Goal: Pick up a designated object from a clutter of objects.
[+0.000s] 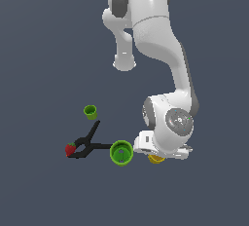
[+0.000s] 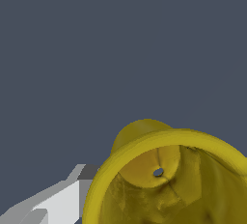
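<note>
Seemingly light, stiff and thin-walled, the yellow cup suits a rim pinch; whether the hand grips it is unclear.

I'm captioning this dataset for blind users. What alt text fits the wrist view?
A small yellow round plastic cup fills the lower part of the frame, seen close from its open mouth, with a small hole in its base. A pale grey finger of the tool lies beside its rim, against a plain dark grey ground.
</note>
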### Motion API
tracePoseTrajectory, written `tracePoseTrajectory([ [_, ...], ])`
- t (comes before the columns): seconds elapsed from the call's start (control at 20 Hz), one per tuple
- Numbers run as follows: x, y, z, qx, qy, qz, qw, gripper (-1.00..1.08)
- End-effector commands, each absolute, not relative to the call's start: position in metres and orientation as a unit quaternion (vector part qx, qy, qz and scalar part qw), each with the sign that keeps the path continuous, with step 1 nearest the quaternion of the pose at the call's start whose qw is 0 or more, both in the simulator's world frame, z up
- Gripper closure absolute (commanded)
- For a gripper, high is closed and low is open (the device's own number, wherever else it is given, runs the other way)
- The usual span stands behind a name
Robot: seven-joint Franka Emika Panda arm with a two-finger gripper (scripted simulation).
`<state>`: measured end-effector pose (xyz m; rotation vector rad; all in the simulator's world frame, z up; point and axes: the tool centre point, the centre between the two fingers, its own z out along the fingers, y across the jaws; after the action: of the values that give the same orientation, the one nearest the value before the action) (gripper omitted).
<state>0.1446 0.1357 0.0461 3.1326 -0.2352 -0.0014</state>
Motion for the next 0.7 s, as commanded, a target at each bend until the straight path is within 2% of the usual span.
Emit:
tracePoseTrajectory([
  [0.0,0.1450,0.1356,0.0465,0.997,-0.075,0.000,0.000,1.08],
  [0.65,0.1398,0.1334,0.0528,0.997,-0.075,0.000,0.000,1.08],
])
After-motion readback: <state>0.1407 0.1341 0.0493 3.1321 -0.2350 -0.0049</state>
